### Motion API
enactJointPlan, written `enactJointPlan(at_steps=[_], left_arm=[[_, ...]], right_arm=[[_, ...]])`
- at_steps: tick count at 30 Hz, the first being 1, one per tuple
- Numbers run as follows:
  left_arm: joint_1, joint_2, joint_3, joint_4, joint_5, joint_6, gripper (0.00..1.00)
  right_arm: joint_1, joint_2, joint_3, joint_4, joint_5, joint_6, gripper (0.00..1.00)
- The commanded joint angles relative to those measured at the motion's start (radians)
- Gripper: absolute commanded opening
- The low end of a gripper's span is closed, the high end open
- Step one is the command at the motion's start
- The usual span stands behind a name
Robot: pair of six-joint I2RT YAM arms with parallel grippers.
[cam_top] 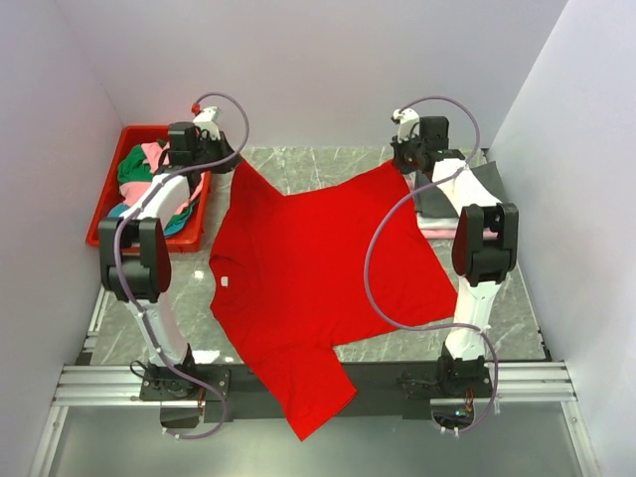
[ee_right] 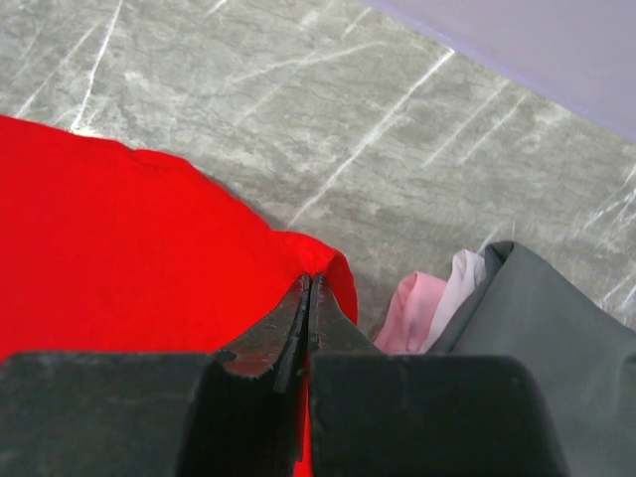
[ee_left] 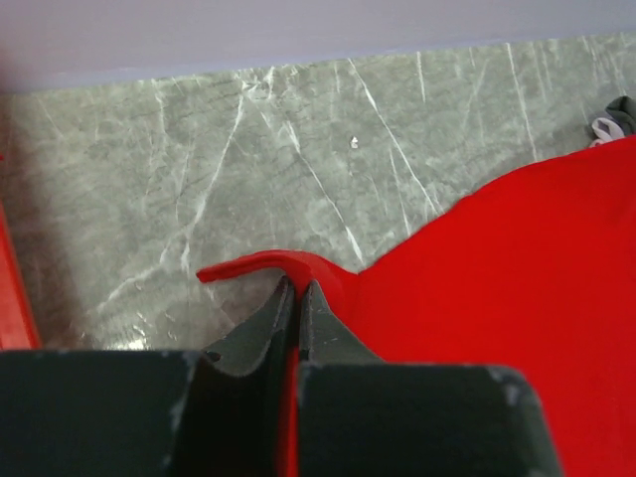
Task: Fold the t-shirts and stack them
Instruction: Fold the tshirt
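Both arms (cam_top: pixel 139 260) reach forward, left pincer (ee_left: pixel 296 288) and right pincer (ee_right: pixel 309 283) clamped on red t-shirt (cam_top: pixel 308 268) corners. White neck label (cam_top: pixel 225 282) unreadable.

One red t-shirt (cam_top: pixel 308 278) lies on the single worktop (cam_top: pixel 318 164). One red bin (cam_top: pixel 105 194) holds a heap of tees in at least three colours: green (cam_top: pixel 134 174), pink (cam_top: pixel 154 151) and teal (cam_top: pixel 179 221). Their exact number cannot be told. A pile at the right shows three more: one dark grey t-shirt (ee_right: pixel 537 338), one pink t-shirt (ee_right: pixel 402 313) and one white t-shirt (ee_right: pixel 462 283). There are two arms and two grippers, the left gripper (ee_left: pixel 296 288) and the right gripper (ee_right: pixel 308 283).
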Motion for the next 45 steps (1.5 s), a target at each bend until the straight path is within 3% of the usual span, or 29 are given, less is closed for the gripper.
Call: enactJointPlan(at_steps=[1, 25, 45], left_arm=[[-0.001, -0.132, -0.042, 0.052, 0.029, 0.029, 0.01], [-0.001, -0.482, -0.312, 0.001, 0.008, 0.049, 0.01], [-0.002, -0.579, -0.378, -0.021, 0.028, 0.024, 0.01]], right_arm=[[-0.028, -0.066, -0.016, 0.036, -0.032, 0.022, 0.00], [-0.117, -0.052, -0.048, 0.050, -0.104, 0.065, 0.00], [-0.098, 0.112, 0.153, 0.027, 0.017, 0.171, 0.00]])
